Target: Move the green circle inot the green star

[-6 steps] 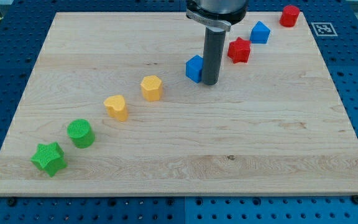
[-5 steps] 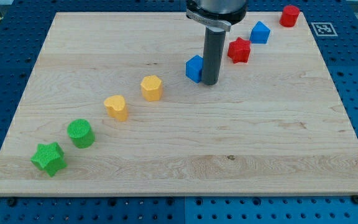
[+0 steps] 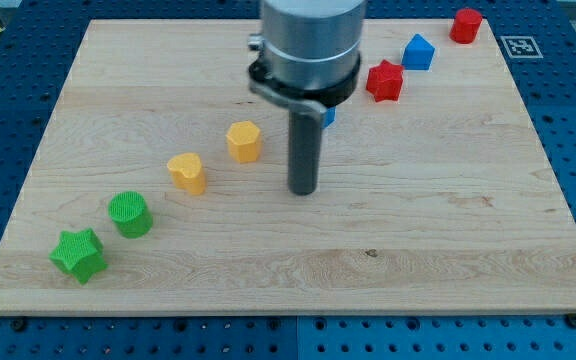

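The green circle [image 3: 129,214] sits on the wooden board [image 3: 448,230] at the view's lower left. The green star [image 3: 78,254] lies just below and left of it, a small gap apart. My tip [image 3: 302,190] stands near the board's middle, well to the right of both green blocks. It is right of and a little below the yellow hexagon [image 3: 243,141].
A yellow heart-like block [image 3: 186,172] lies between the green circle and the yellow hexagon. A blue block [image 3: 328,115] is mostly hidden behind the rod. A red star [image 3: 384,80], a blue block [image 3: 418,51] and a red block [image 3: 466,25] lie at the upper right.
My tip has moved from beside the blue block toward the view's bottom and a little left. The rod now covers most of that blue block. No block has moved.
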`<state>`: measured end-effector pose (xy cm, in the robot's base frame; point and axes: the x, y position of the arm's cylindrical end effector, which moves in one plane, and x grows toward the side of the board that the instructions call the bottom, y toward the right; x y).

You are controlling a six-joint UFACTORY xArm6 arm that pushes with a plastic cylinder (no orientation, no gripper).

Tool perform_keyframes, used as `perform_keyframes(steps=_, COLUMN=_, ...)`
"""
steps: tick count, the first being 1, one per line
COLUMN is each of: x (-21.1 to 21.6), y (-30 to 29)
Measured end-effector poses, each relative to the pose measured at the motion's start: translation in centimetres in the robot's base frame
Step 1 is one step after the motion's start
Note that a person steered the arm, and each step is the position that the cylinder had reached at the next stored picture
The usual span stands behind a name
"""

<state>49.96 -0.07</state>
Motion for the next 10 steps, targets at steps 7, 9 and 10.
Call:
perform_keyframes(steps=7, x=0.5, y=-12.8)
perform_keyframes(steps=9, x=3.8, y=-15.1)
perform_keyframes(steps=10, x=3.8, y=-15.1)
